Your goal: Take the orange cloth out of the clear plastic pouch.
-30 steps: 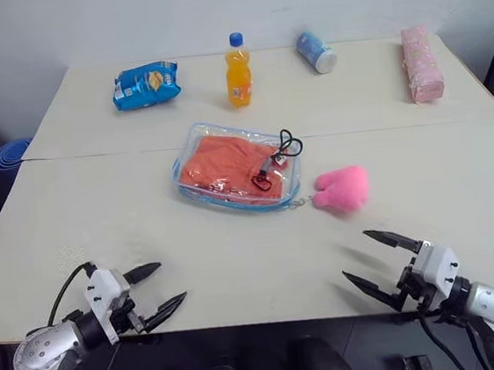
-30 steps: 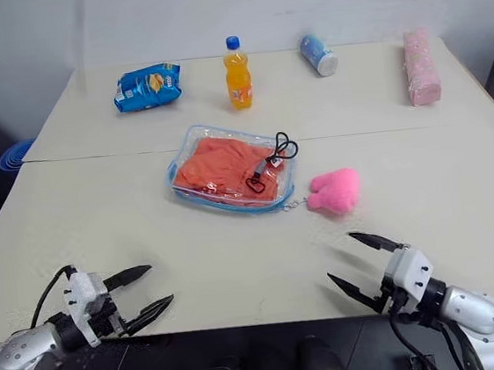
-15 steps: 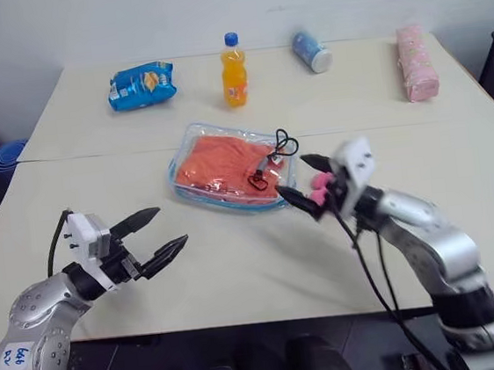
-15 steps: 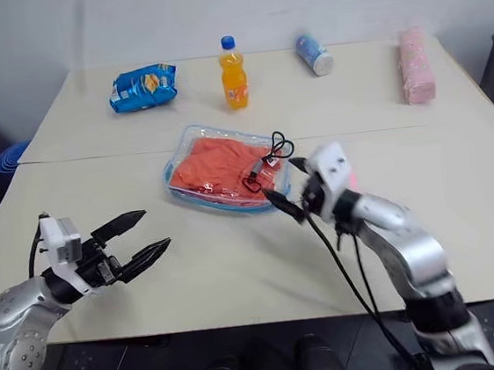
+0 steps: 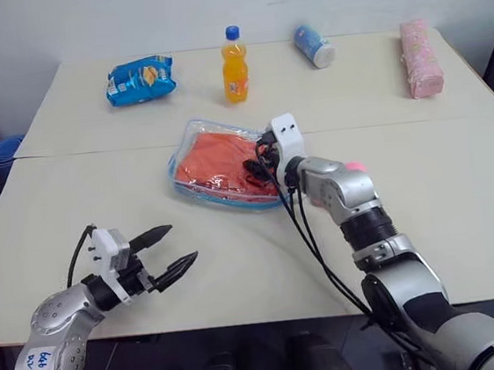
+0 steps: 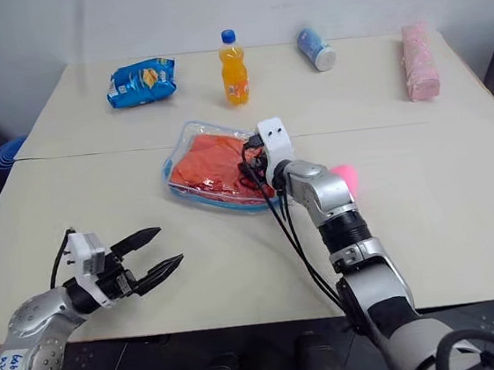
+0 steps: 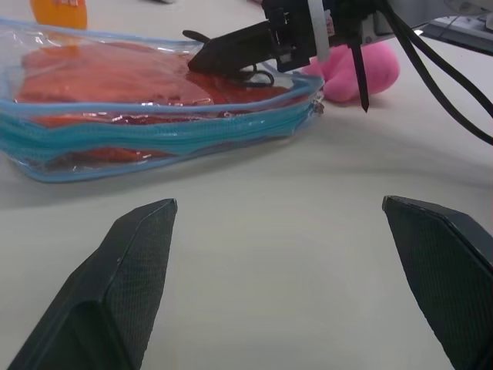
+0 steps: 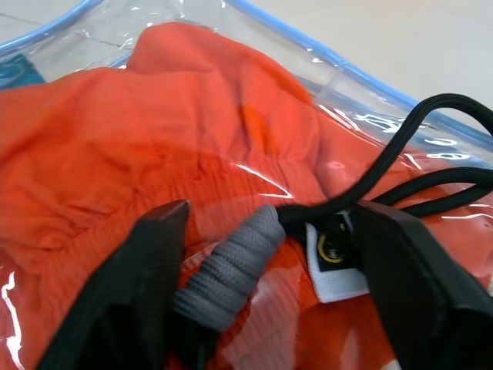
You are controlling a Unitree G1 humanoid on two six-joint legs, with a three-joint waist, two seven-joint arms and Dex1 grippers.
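Observation:
The clear plastic pouch [image 5: 192, 180] with light blue edging lies flat mid-table, and the orange cloth [image 5: 218, 156] is inside it. My right gripper [image 8: 269, 254] is down on the pouch's right end. It is open, its black fingers [image 8: 150, 266] standing on either side of a grey strap [image 8: 235, 258] and a black cord loop [image 8: 431, 116] on top of the plastic. The pink plush charm [image 7: 362, 65] lies just beyond the pouch, behind my right arm. My left gripper [image 5: 182, 244] hovers open and empty near the table's front left, pointing towards the pouch.
Along the far edge lie a blue snack bag [image 5: 140, 79], an upright orange drink bottle [image 5: 233, 64], a tipped blue can [image 5: 314, 45] and a pink patterned case [image 5: 417, 57]. Black cables hang from my right arm over the table's front half.
My right arm swung from the front right edge forward and left onto the pouch, and its fingers narrowed around the strap. My left gripper rose and edged forward a little, still open.

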